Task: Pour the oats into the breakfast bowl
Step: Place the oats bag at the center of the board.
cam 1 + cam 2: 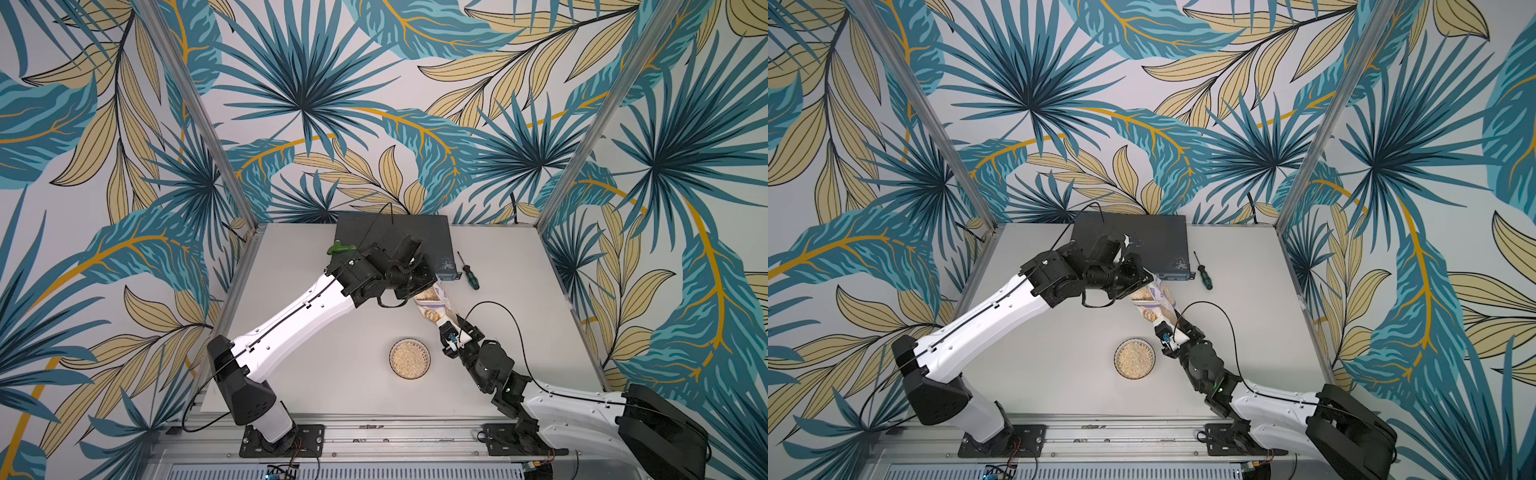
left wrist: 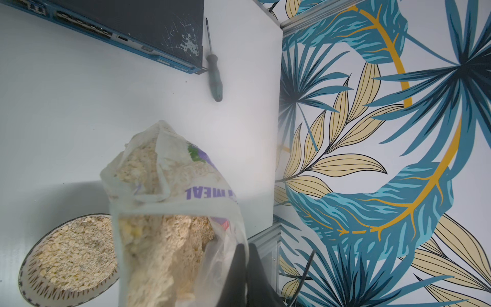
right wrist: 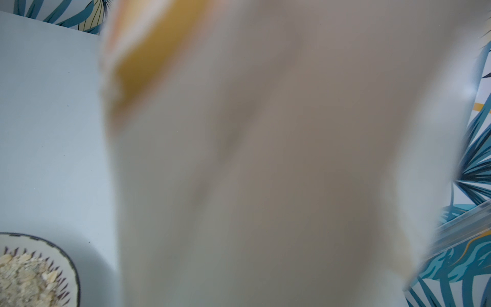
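The oats pouch (image 1: 432, 305) hangs slanted above the tabletop (image 1: 316, 374), near the front corner of the dark flat box (image 1: 399, 232). The left claw (image 2: 245, 256) is pressed together on its clear edge, and the right claw (image 1: 455, 332) pinches its white end. The breakfast bowl (image 1: 391, 360) stands nearby, filled with flakes. A screwdriver (image 1: 471, 280) lies beside the box.

There was one oat pouch (image 1: 432, 305), one patterned bowl (image 1: 391, 358), one green-handled screwdriver (image 1: 471, 277) and one dark network switch (image 1: 395, 232), all counted in both top views. One small green piece (image 1: 340, 248) showed in a top view only. Two robot arms reached over the single table (image 1: 311, 374): one left arm (image 1: 291, 316) and one right arm (image 1: 561, 411).
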Robot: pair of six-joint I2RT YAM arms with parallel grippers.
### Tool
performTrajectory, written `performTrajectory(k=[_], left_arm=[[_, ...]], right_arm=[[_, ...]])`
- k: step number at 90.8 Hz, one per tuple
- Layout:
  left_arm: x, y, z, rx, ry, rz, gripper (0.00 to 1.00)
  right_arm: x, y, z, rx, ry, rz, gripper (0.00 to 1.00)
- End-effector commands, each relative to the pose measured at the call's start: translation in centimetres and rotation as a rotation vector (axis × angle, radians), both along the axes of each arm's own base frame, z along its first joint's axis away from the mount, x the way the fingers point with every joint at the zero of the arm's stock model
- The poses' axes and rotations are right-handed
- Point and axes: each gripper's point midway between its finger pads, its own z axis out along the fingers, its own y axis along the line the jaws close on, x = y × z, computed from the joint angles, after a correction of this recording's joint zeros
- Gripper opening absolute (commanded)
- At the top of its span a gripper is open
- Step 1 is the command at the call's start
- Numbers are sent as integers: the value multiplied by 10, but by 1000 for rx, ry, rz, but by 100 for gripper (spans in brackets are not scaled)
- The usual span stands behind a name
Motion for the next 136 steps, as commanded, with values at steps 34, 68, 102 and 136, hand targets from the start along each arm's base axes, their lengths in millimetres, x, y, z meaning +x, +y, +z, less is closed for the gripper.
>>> performTrajectory(k=[34, 68, 102, 136], left_arm=[[56, -16, -18, 86, -33, 53, 0], [64, -28, -50, 141, 23, 28, 0], [62, -30, -71, 172, 65, 18, 0], [64, -36, -77, 157, 83, 22, 0]], right_arm=[[32, -19, -1, 400, 77, -43, 0], [36, -25, -44, 444, 202, -34, 4], [25, -27, -58, 403, 301, -25, 56], [19, -32, -63, 444, 398, -54, 76]])
